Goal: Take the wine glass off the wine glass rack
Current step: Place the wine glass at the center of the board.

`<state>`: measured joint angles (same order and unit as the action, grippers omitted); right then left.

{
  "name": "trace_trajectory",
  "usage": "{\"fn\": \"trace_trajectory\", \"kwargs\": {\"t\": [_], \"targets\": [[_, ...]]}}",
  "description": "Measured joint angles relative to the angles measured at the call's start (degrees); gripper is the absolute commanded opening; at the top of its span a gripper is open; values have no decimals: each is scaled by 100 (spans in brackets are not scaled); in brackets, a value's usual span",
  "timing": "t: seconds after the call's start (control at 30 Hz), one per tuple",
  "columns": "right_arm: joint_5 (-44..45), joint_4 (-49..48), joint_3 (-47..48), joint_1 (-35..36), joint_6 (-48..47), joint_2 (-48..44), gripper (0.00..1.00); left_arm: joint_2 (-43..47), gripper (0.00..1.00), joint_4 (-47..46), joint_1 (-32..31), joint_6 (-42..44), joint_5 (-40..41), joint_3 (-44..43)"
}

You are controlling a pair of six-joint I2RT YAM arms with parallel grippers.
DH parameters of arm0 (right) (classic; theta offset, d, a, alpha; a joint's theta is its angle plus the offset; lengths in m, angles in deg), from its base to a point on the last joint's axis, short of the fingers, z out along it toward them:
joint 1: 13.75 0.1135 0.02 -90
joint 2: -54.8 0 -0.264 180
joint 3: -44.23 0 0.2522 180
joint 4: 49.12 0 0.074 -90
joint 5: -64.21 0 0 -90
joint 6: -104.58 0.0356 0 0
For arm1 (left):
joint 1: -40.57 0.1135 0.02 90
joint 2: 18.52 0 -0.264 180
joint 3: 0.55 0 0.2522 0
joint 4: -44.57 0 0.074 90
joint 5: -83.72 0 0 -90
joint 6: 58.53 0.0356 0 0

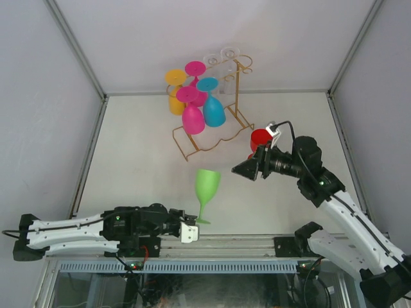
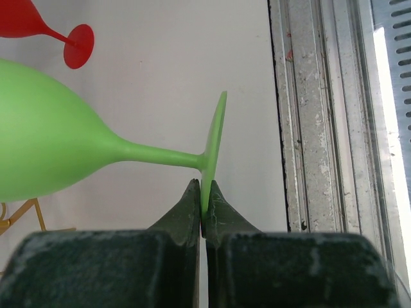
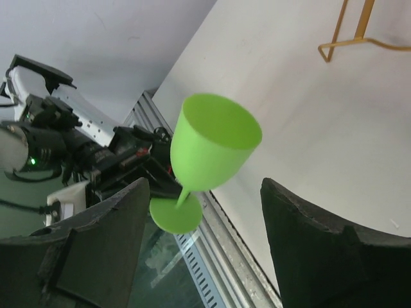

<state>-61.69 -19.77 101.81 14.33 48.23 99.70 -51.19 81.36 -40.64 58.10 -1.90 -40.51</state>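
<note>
GLASS lime-green plastic wine glass [image 1: 207, 186] roughly upright, off and in front of thin gold wire wine glass rack [image 1: 237, 96] | left gripper [image 2: 204, 212] pinching its foot rim | right gripper [image 1: 247, 168] spread, empty | RISK edge-only pinch: glass may pivot or slip if bumped

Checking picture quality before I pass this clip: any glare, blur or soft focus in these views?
Top external: even light, sharp, though the clear wine glasses fade into the pale wall. Left wrist: green wine glass sharp, glare along the metal rail at right. Right wrist: its own fingers are dark and blurred; the glass is crisp.
</note>
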Motion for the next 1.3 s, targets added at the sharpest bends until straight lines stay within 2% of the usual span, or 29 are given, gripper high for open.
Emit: {"fn": "trace_trajectory", "kwargs": {"t": [0.4, 0.73, 0.83, 1.1, 1.3], "targets": [[-339, 146, 1375, -87, -2, 1950, 65, 323, 0, -181, -4, 205, -4, 188], [-1246, -37, 1517, 186, 345, 2575, 64, 352, 0, -197, -4, 203, -195, 188], [-1263, 98, 1768, 313, 313, 2802, 64, 376, 0, -197, -2, 195, -282, 188], [-1650, 219, 2153, 739, 258, 3119, 59, 813, 0, -219, 37, 184, -581, 188], [-1773, 553, 2380, 962, 35, 3182, 52, 791, 0, -223, 52, 179, -688, 188]]}}
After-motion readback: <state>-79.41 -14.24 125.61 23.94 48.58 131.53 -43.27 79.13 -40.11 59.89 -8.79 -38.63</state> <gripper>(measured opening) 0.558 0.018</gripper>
